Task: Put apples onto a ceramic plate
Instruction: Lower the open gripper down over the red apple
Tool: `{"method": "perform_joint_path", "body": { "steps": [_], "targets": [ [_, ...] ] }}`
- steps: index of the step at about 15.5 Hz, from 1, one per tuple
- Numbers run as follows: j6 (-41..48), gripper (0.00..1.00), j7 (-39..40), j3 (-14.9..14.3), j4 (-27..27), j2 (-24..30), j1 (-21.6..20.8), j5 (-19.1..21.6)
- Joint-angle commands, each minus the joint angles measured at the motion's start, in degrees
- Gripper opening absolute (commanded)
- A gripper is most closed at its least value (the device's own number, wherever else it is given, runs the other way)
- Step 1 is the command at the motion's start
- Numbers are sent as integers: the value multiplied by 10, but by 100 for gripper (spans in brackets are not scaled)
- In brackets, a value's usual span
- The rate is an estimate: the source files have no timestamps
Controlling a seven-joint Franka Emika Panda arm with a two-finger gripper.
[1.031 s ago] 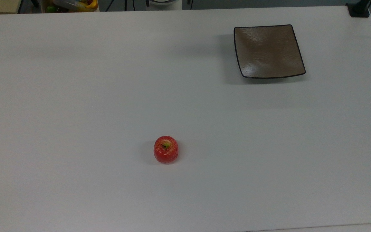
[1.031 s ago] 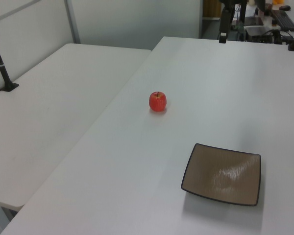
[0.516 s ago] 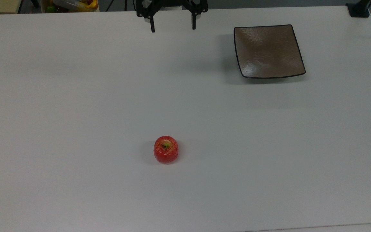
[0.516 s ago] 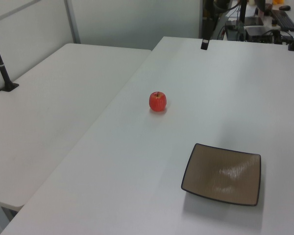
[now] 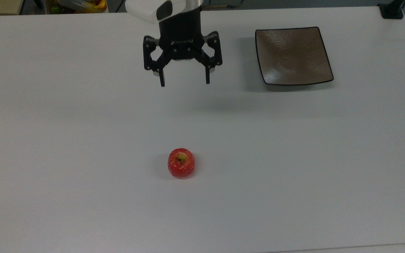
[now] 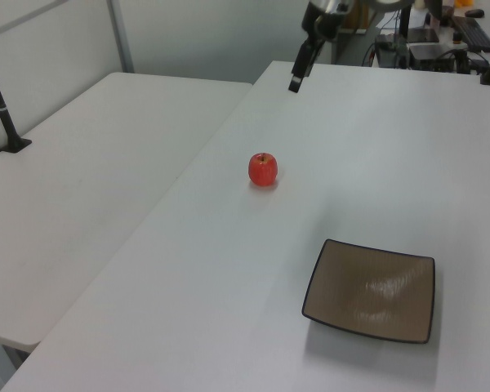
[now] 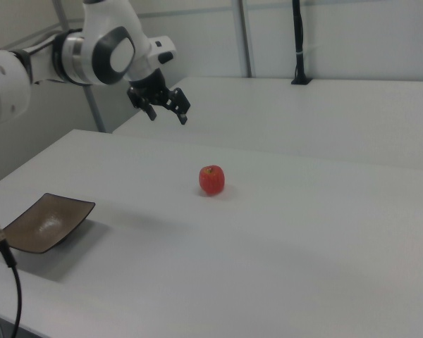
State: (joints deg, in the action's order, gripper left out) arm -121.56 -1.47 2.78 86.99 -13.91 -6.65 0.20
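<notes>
A lab or office workroom; plain white tables [image 6: 106, 180] pushed side by side; grey partition walls [image 7: 352, 35] behind; at the top right in the left view, a desk with cabled equipment [image 6: 429, 53]; black clamp-mounted poles [image 6: 0, 106] on table edges.

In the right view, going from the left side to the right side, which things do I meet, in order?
Square brown ceramic plate → open gripper held above the table → small red apple → black post standing at the far table's back edge.

Even bright light, soft shadows, glare on plate [image 5: 293, 56]
</notes>
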Motion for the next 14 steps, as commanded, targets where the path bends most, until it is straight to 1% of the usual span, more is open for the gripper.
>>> {"method": "perform_joint_path", "body": {
  "steps": [1, 5, 7, 10, 14],
  "targets": [
    [-66, 100, 2, -3, -39, -75, 1, -15],
    [-134, 100, 0, -4, -39, -127, 1, -28],
    [-153, 100, 1, -8, -39, -150, 1, -33],
    [-191, 100, -1, -8, -39, -180, 1, -49],
    [-227, 100, -3, -9, -40, -212, 1, -59]
  ]
}}
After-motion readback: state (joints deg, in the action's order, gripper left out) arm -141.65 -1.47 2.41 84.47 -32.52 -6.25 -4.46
